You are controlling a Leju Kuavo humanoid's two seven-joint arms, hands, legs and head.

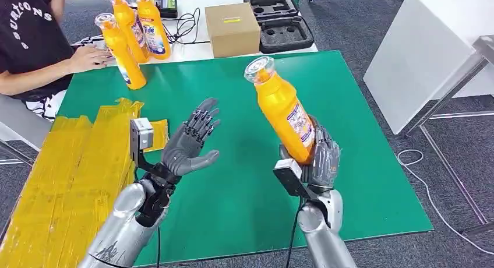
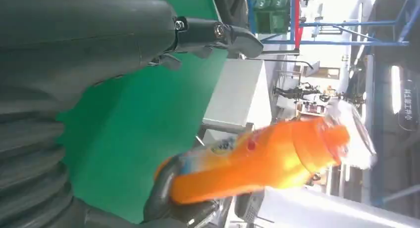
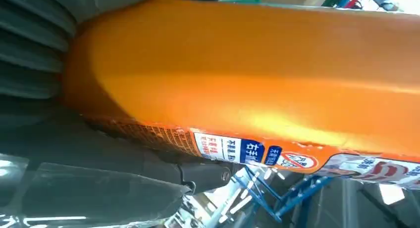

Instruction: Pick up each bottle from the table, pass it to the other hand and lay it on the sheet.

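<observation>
Orange bottle (image 1: 283,112) sits gripped by its base in the right hand (image 1: 319,157), raised over the green counter (image 1: 361,163), clear cap tilted toward the left hand (image 1: 189,144). That hand hangs spread wide, palm up, holding nothing.

Beyond the green mat we see a cardboard box (image 1: 232,29) just beside 1 black foam case (image 1: 278,22) — both on a white tabletop (image 1: 189,49). A person's hand (image 1: 88,57) rests near cables (image 1: 185,28) — a white panel (image 1: 422,52) stands right.
</observation>
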